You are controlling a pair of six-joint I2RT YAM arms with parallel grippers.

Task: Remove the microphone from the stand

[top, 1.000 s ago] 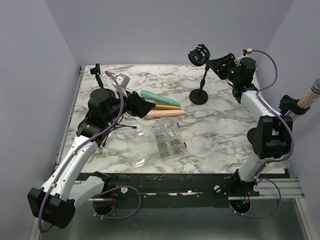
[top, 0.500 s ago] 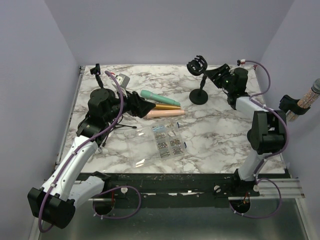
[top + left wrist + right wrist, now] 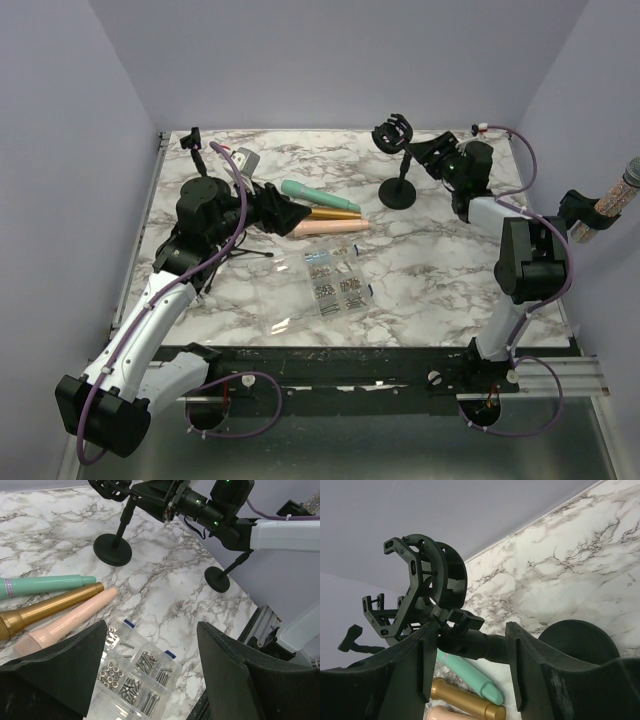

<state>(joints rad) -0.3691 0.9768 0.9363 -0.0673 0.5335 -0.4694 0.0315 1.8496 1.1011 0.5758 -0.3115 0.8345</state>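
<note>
A black stand [image 3: 398, 193] is at the back right of the table; its clip [image 3: 393, 133] is empty. My right gripper [image 3: 418, 152] is open with its jaws on either side of the stand's stem [image 3: 480, 645], just below the clip [image 3: 422, 575]. Teal [image 3: 318, 193], gold [image 3: 332, 212] and pink [image 3: 328, 228] microphones lie side by side mid-table. A second stand [image 3: 217, 579] at the right edge holds a glittery microphone [image 3: 610, 205]. My left gripper [image 3: 300, 218] is open and empty, next to the lying microphones and above a screw box [image 3: 137, 672].
The clear box of screws [image 3: 335, 283] lies in front of the microphones. A small black tripod [image 3: 245, 250] stands under my left arm. A thin black holder [image 3: 195, 140] stands at the back left corner. Purple walls close in the table.
My right gripper has come down onto the stand's stem, and the empty clip now sits lower. The left arm has not moved.
</note>
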